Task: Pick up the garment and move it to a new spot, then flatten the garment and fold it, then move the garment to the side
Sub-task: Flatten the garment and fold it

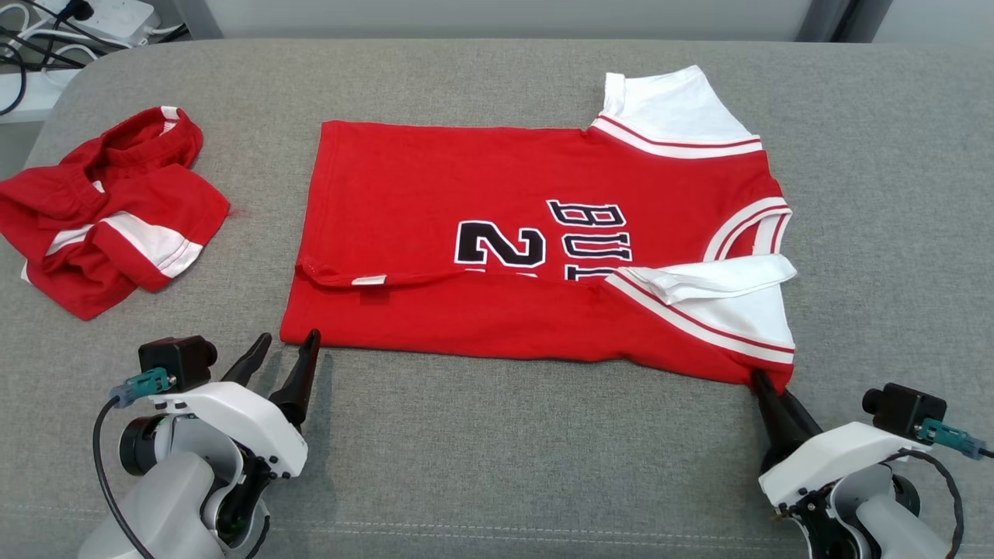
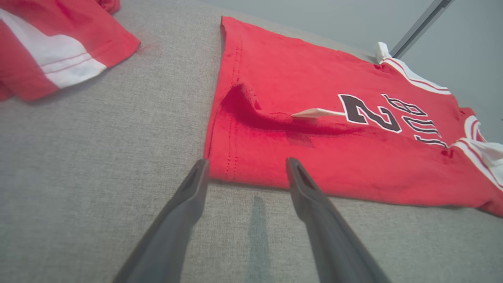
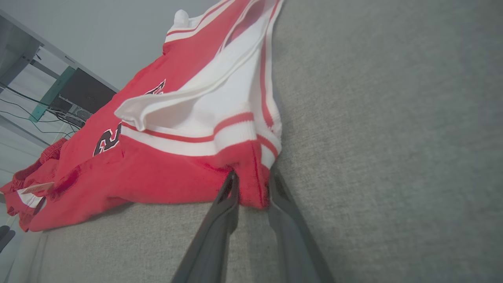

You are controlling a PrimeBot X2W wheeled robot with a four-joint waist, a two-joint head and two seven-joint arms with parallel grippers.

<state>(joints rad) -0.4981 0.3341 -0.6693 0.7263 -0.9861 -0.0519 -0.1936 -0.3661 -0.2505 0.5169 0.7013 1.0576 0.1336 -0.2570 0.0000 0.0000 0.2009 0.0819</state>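
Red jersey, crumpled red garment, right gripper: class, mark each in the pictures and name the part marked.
red jersey point(image 1: 435, 178), head view, plain red body above the number.
crumpled red garment point(image 1: 116, 186), head view, red cloth near its middle.
right gripper point(image 3: 253, 175), right wrist view, between fingertips closed on the jersey's corner.

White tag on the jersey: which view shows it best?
Left wrist view: the white tag juts from a fold in the jersey, near and sharp. Head view shows it small; right wrist view, far at the edge.
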